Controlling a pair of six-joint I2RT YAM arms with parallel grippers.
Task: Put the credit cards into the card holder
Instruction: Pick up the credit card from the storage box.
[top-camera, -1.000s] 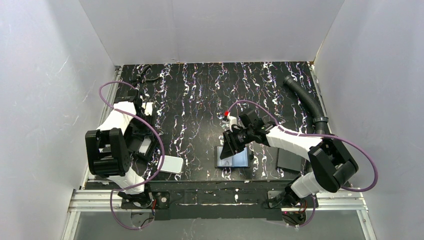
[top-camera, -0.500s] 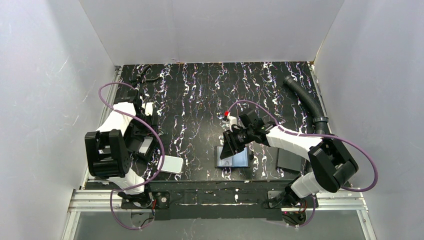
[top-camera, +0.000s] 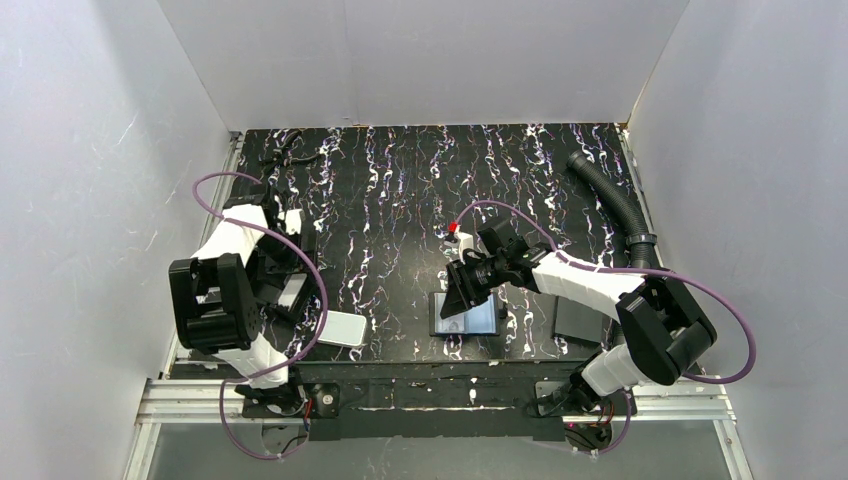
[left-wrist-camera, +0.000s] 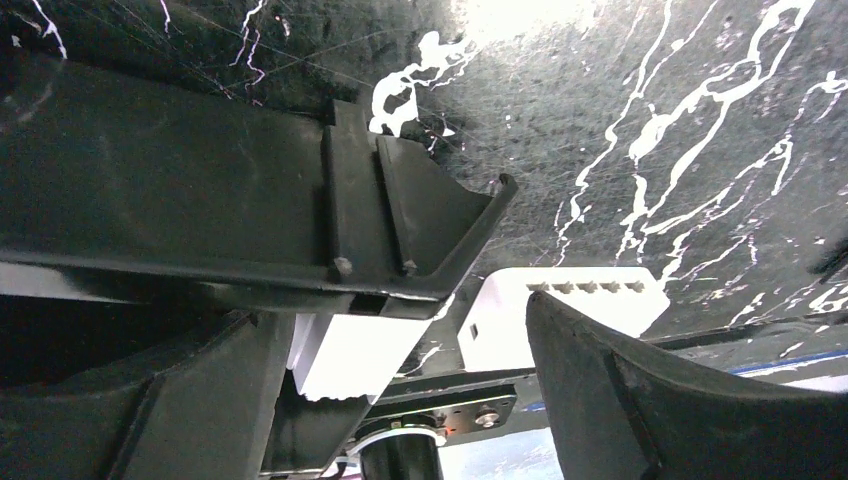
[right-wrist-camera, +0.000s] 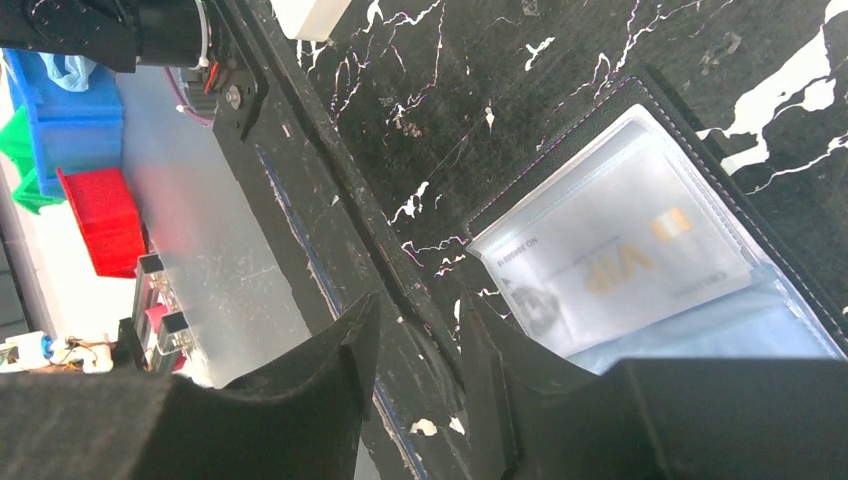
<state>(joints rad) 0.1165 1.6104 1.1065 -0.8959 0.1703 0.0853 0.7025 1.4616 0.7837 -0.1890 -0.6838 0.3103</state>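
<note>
I am hovering my right gripper (right-wrist-camera: 415, 365), partly open and empty, just above the open card holder (right-wrist-camera: 740, 330); a silver credit card (right-wrist-camera: 620, 260) is lying in its clear pocket. My left gripper (left-wrist-camera: 515, 245) is gaping wide, empty, with a white slab (left-wrist-camera: 580, 305) just beyond its tips.

I see plain white walls (top-camera: 420, 60) boxing in a black, white-veined counter (top-camera: 400, 200); an aluminium frame (top-camera: 190, 400) runs along its near edge.

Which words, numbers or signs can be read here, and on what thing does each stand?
"VIP": on the credit card in the clear pocket of the card holder, seen upside down.
Small print along that card's edge: too blurred to read.
No other text is readable.
</note>
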